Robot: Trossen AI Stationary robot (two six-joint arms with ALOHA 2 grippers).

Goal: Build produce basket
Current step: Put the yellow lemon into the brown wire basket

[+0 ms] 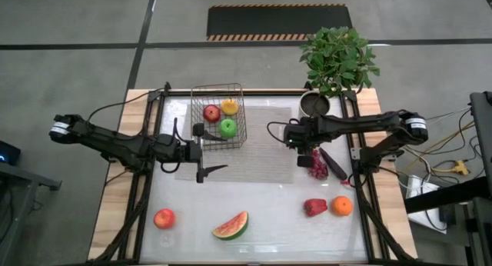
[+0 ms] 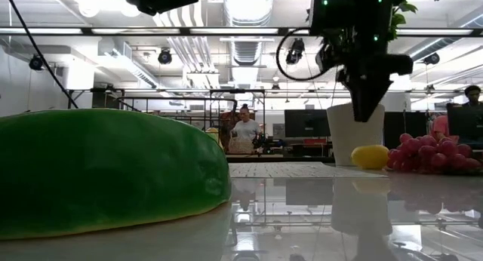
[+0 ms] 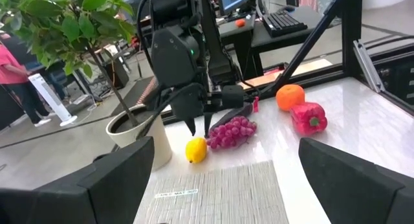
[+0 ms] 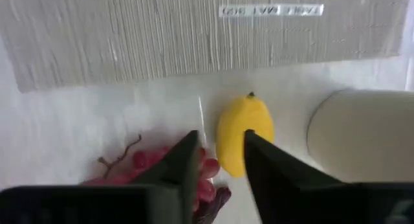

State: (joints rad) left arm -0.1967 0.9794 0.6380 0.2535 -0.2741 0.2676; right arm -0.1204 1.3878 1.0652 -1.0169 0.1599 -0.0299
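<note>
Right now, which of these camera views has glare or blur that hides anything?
Low view: the watermelon slice sits close to the lens, soft, blocking the left side; ceiling lights mirror on the glossy table. High view: even light, mild sheen on the tabletop. Right wrist view: its own fingers are blurred, the lemon fairly clear. Left wrist view: sharp farther off, the near fingers soft.

Overhead straight down on whole table, low level at tabletop, wrist cameras close, both showing lemon (image 3: 196, 149) and grapes (image 3: 231, 132).

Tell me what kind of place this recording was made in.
Most likely a robotics lab or workshop: computer monitors on desks behind the table, exposed ceiling ducts with strip lights, and a hazard-striped mat on a concrete floor.
</note>
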